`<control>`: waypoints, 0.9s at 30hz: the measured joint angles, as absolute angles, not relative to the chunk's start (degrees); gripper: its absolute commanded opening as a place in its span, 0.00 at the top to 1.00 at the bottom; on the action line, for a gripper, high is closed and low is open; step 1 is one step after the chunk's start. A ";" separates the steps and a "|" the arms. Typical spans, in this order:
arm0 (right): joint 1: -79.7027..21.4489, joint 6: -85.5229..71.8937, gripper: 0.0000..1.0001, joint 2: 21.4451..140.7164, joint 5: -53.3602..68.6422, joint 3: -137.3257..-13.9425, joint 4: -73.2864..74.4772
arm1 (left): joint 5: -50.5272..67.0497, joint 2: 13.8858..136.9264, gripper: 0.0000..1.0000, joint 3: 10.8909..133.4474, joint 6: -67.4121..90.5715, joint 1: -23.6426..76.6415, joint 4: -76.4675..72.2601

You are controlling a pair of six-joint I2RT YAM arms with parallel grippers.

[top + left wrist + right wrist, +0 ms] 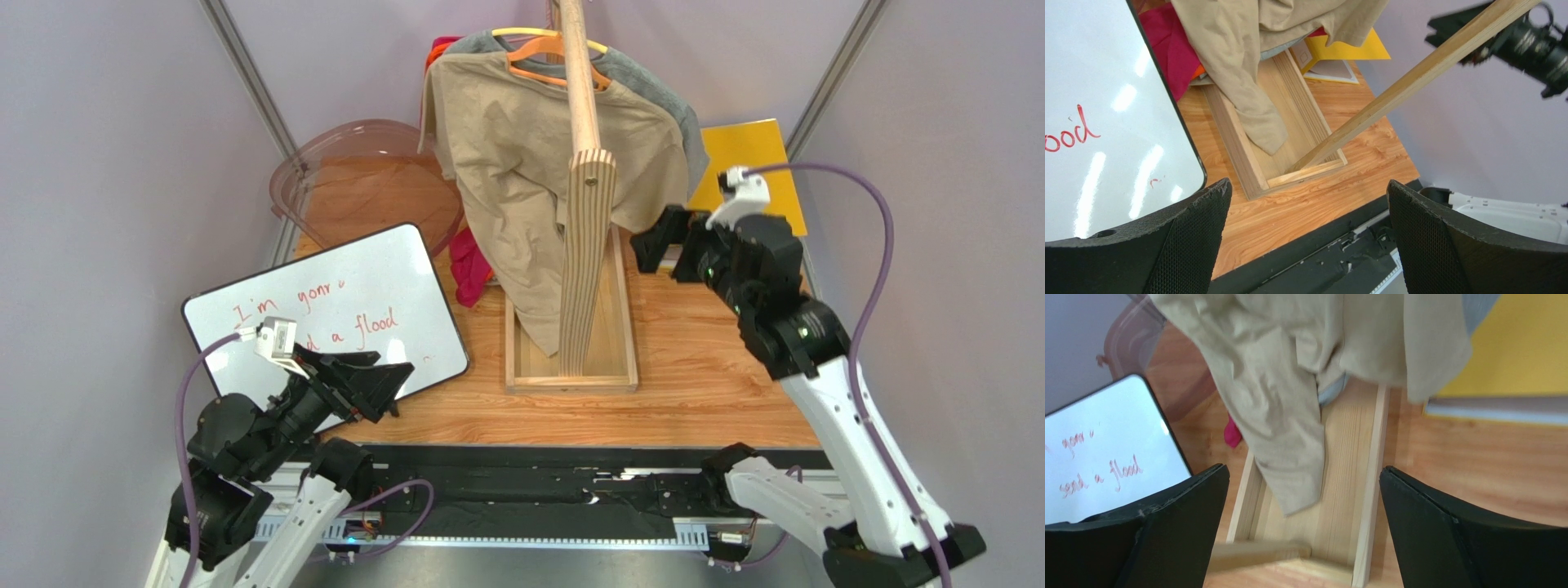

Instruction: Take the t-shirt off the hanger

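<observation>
Jaws: spread wide on the right gripper (648, 240) and on the left gripper (371, 382), nothing held by either
Right gripper position: raised beside the wooden rack (586, 233), on its right, aimed at the hanging cloth; near the right sleeve, not touching
Right wrist view: black fingers (1161, 533) far apart at the bottom corners, tan fabric and the base tray (1339, 508) of the rack beyond the gap
Left gripper position: high over the near-left part of the table (687, 368), just in front of the whiteboard (325, 306), well apart from the garment
Left wrist view: lower end of the shirt dangling into the tray, far ahead of the open fingers
t-shirt (528, 159): beige, wrinkled, draped full length from the top of the rack, lower end down in the tray, collar on the hanger
hanger (534, 49): orange, up at the rack's top bar, shoulders inside the neck opening, only the upper curve showing
Neighbours: grey t-shirt (669, 104) under a yellow hanger (515, 33) just behind, pink cloth (469, 270) lower left, clear tub (356, 184) beyond the whiteboard
Done so far: nothing, by judgement; shirt fully on, no grasp made
Left to do: likely a pinch on a shoulder or sleeve, a pull off one hanger arm, then the other, then clear of the rack
Relation to the nearer gripper: sleeve edge just left of the right gripper at about its height; collar and hanger higher and farther back
</observation>
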State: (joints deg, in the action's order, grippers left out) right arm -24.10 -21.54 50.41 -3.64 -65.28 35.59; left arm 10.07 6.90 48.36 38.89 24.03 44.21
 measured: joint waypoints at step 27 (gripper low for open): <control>-4.54 -3.36 0.37 87.00 29.43 -102.32 22.04 | 20.12 19.88 0.01 52.36 38.26 24.03 42.30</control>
State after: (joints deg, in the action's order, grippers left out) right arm -4.54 -3.36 87.00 29.43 -102.32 22.04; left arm 20.12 19.88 52.36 38.26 24.03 42.30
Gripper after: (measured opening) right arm 0.624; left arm 0.993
